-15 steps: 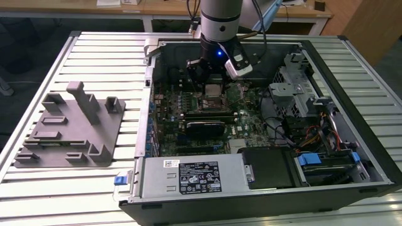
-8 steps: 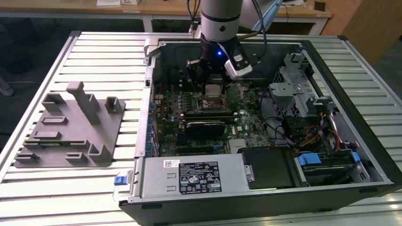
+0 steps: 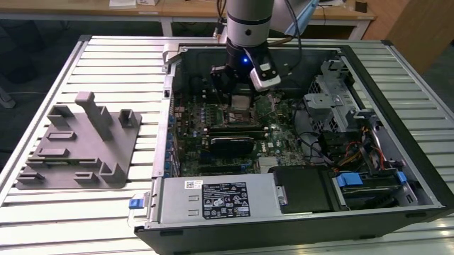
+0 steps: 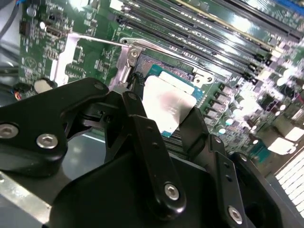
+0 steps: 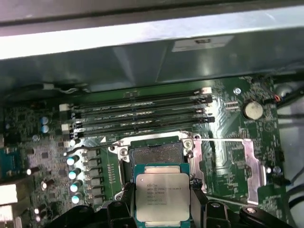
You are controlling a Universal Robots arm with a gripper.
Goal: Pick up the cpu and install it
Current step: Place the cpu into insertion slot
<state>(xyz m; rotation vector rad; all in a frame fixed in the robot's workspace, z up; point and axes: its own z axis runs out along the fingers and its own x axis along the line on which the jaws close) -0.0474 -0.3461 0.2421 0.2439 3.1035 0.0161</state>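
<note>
The cpu [image 5: 161, 192], a flat square chip with a shiny silver top, is clamped by its edges in my gripper [image 5: 161, 202]. It hangs level just above the motherboard, beside the open socket [image 5: 156, 153] and partly overlapping the socket's near edge. In the second wrist view the black fingers [image 4: 137, 102] press against opposite sides of the cpu [image 4: 166, 99]. From the exterior view, the gripper [image 3: 241, 101] sits inside the open computer case [image 3: 397, 159], over the board's middle.
Memory slots [image 5: 142, 114] run beside the socket, and its metal load plate [image 5: 249, 164] is swung aside. A grey fixture plate [image 3: 78, 149] lies on the slatted table at the exterior view's left. The power supply [image 3: 216, 199] and drive cage [image 3: 333, 101] line the case.
</note>
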